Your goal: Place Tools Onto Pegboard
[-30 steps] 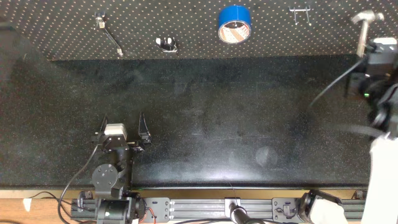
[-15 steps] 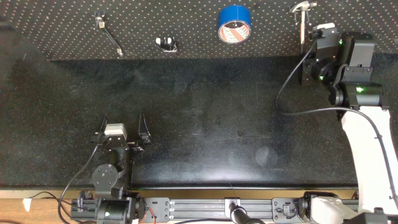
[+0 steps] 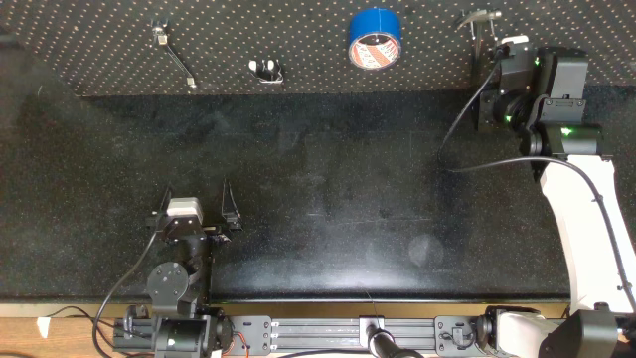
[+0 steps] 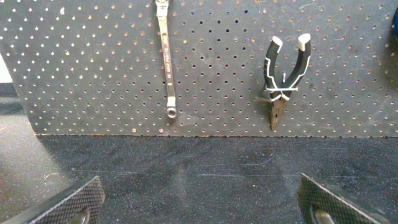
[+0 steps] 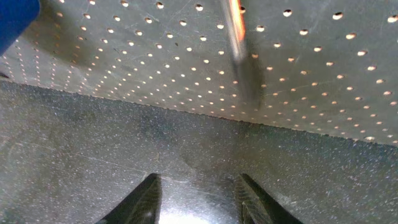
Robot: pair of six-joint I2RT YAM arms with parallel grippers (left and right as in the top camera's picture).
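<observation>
A hammer [image 3: 479,18] hangs head-up on the pegboard [image 3: 298,30] at the upper right. Its handle [image 5: 239,50] looks blurred against the holes in the right wrist view. My right gripper [image 3: 489,62] [image 5: 199,193] sits just below the handle's end, its fingers parted with only table between them. A wrench [image 3: 174,55] [image 4: 166,62], black-handled pliers [image 3: 266,70] [image 4: 283,74] and a blue tape roll [image 3: 375,38] hang further left. Near the table's front left, my left gripper [image 3: 197,201] [image 4: 199,208] rests open and holds nothing.
The black table [image 3: 328,189] stretches between the arms and the pegboard. A corner of the blue tape roll [image 5: 15,18] shows beside the hammer in the right wrist view. A cable [image 3: 467,109] loops off the right arm.
The right arm swung left from the far right edge, carrying the hammer to the pegboard hook. The hammer now hangs there, clear of the fingers. The left arm has not moved.
</observation>
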